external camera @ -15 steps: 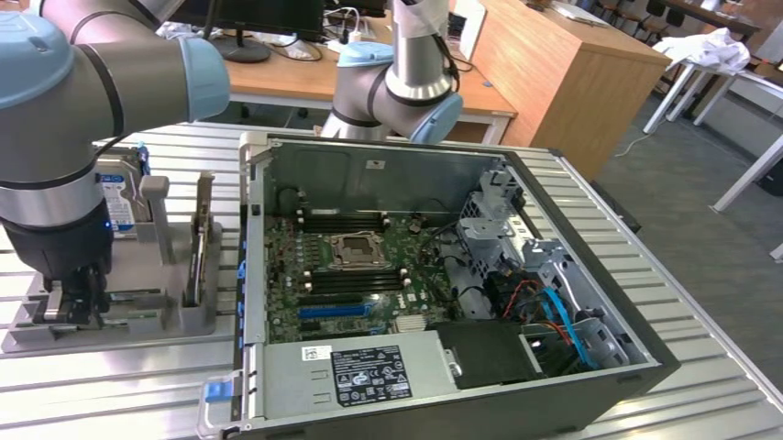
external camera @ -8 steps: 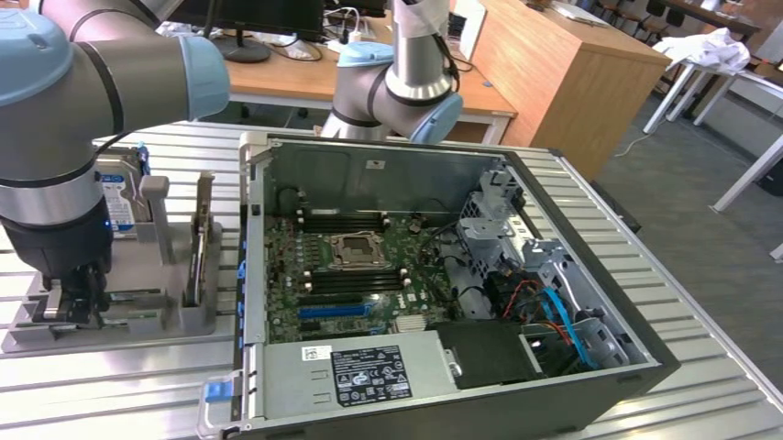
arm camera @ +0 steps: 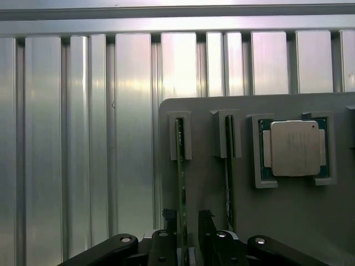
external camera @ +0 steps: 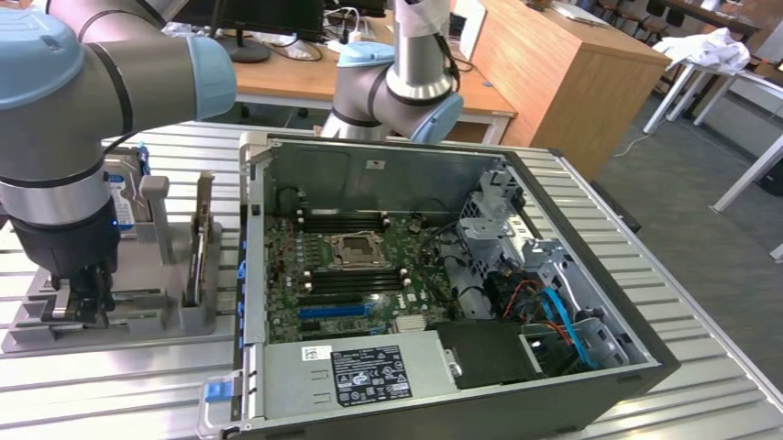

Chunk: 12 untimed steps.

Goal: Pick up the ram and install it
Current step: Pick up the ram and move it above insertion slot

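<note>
Exterior view: a robot arm reaches down on the exterior view's left, its pincer [external camera: 76, 307] low over a grey holder [external camera: 147, 321] that sits on a ribbed metal counter [external camera: 110, 390]. Just beside the holder, toward the exterior view's right, an open computer case [external camera: 367, 165] lies on its side. The green motherboard [external camera: 355, 275] faces up, with dark memory slots [external camera: 348, 223] near its middle.

Wrist view: the camera looks down past the pincer [arm camera: 187, 220] onto the same holder [arm camera: 288, 221] and the counter [arm camera: 83, 138]. The ram [arm camera: 180, 166], a thin green stick seen edge-on, stands in a narrow slot of the holder. It runs between the two dark fingertips [arm camera: 168, 217]. The pincer is spread, with a gap on each side of the stick, so nothing is pinched yet. The stick appears closer to one finger than the other. A second stick [arm camera: 228, 166] stands in a neighbouring slot just beside it. A square silver processor [arm camera: 294, 148] rests in its own recess further along.

The step in hand looks like the grasp. To do it well, the pincer should be centred so both fingers meet the flat faces of the stick together. That way it is not pushed sideways in its slot. The outer finger should stay clear of the second stick. A firm, level pinch would also help the stick come straight out without tilting.
</note>
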Motion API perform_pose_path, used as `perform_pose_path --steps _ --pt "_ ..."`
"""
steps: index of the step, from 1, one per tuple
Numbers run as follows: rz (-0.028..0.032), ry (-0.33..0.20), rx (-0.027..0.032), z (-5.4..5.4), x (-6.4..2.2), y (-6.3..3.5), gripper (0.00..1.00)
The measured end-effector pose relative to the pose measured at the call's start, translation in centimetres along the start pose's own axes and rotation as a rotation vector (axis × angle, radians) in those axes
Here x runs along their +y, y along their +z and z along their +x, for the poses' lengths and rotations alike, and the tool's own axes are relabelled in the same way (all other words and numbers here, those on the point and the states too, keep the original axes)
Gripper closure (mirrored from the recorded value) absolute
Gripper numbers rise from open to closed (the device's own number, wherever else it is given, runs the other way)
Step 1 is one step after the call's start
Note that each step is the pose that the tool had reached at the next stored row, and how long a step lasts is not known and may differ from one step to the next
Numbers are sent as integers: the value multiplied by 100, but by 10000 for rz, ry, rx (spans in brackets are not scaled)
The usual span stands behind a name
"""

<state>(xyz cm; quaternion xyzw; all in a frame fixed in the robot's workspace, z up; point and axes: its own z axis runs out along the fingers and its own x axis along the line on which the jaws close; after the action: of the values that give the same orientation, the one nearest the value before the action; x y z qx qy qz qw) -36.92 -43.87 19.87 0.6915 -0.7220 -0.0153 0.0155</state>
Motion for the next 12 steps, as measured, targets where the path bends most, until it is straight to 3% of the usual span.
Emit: perform_pose_path --steps 12 --pt "-8 2 0 -4 -79 -3 70"
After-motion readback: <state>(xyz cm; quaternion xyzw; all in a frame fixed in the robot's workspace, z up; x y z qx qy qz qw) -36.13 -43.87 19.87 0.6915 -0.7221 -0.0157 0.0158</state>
